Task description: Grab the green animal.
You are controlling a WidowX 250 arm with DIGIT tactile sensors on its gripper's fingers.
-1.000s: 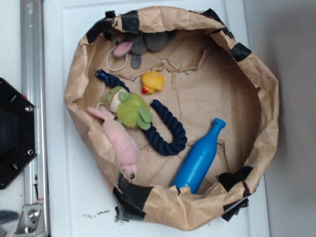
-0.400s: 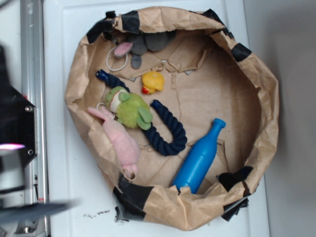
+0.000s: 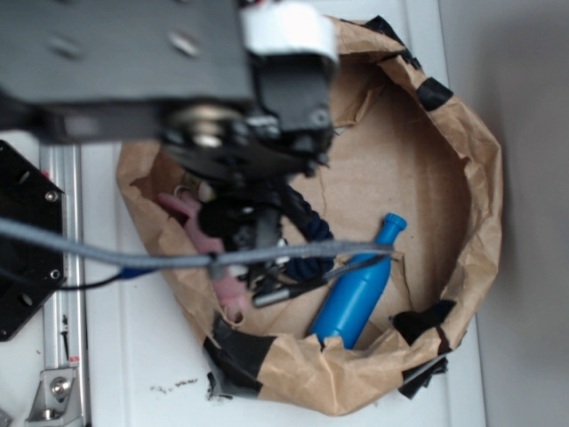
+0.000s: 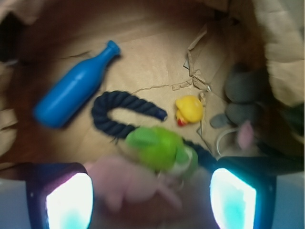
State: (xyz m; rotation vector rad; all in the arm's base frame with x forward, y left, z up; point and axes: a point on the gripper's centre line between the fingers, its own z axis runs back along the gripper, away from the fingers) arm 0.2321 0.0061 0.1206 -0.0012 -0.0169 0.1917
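Note:
In the wrist view the green animal [image 4: 159, 148] is a fuzzy lime-green plush lying on the dark blue rope, just ahead of my gripper [image 4: 151, 202]. The gripper is open, its two glowing fingers [image 4: 69, 200] set wide apart with nothing between them but the toys below. The pink bunny [image 4: 128, 183] lies between the fingers, touching the green animal's near side. In the exterior view my arm [image 3: 178, 80] hangs over the left half of the bag and hides the green animal; only parts of the pink bunny [image 3: 189, 211] show beneath it.
A yellow duck [image 4: 189, 109], a dark blue rope [image 4: 114, 112], a blue bottle [image 4: 71, 90] and a grey plush [image 4: 245, 95] share the floor. The crumpled paper bag wall [image 3: 471, 178] rings everything. The black base [image 3: 27, 240] sits at the left.
My arm has swung in from the left edge and now hangs over the bag's left side, covering the green animal, duck and grey plush. The toys have not moved.

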